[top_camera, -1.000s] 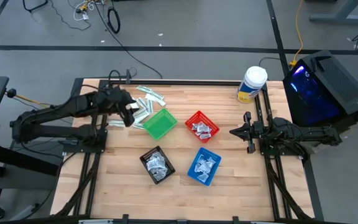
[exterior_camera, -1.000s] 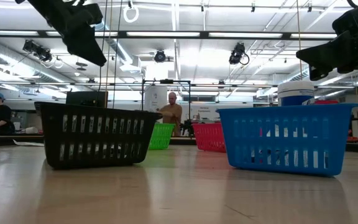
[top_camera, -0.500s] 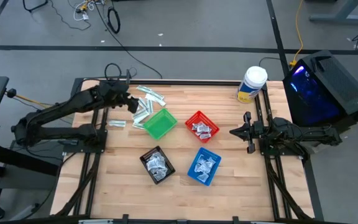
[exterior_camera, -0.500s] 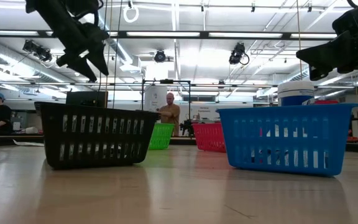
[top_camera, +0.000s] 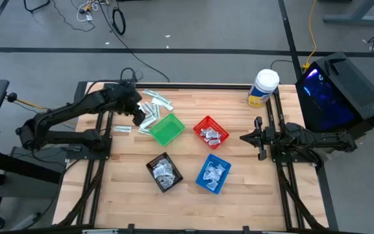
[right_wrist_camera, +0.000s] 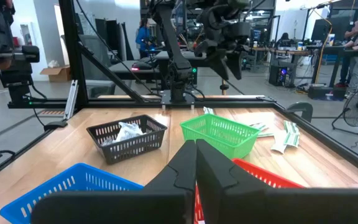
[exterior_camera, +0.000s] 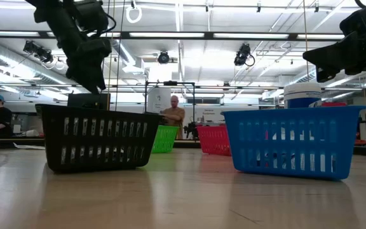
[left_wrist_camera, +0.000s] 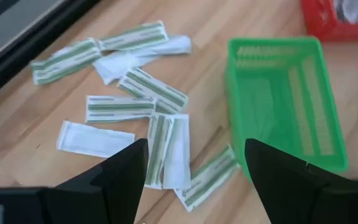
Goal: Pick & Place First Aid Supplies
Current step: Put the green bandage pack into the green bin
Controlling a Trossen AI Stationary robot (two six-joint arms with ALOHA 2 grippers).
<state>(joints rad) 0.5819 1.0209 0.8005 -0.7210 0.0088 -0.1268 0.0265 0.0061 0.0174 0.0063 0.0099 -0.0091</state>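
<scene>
Overhead, the left gripper (top_camera: 139,116) hangs over the loose first aid supplies (top_camera: 149,107) on the bare wood at the far-left part of the table (top_camera: 239,188), its fingers (left_wrist_camera: 120,177) spread and holding nothing. In the left wrist view the pale-green strips (left_wrist_camera: 157,90) lie fanned out, some overlapping, with a pair side by side straight ahead between the fingers.

Step in hand, as I judge it: picking one strip. Best to come straight down on a single packet with a free edge — the overlapped ones risk a double pick — and close across the narrow width.

Just right of the pile sits the green basket (top_camera: 167,129), seemingly with nothing in it; its near wall crowds the closest strips, so the right finger could clip the rim. Further right — red basket and blue basket (top_camera: 213,173), and in front of the green one the black basket, each already holding sachets. A white-lidded tub (top_camera: 263,88) stands at the far edge. The right gripper (top_camera: 260,138) waits by the right edge, jaws pressed together, well apart from the work
</scene>
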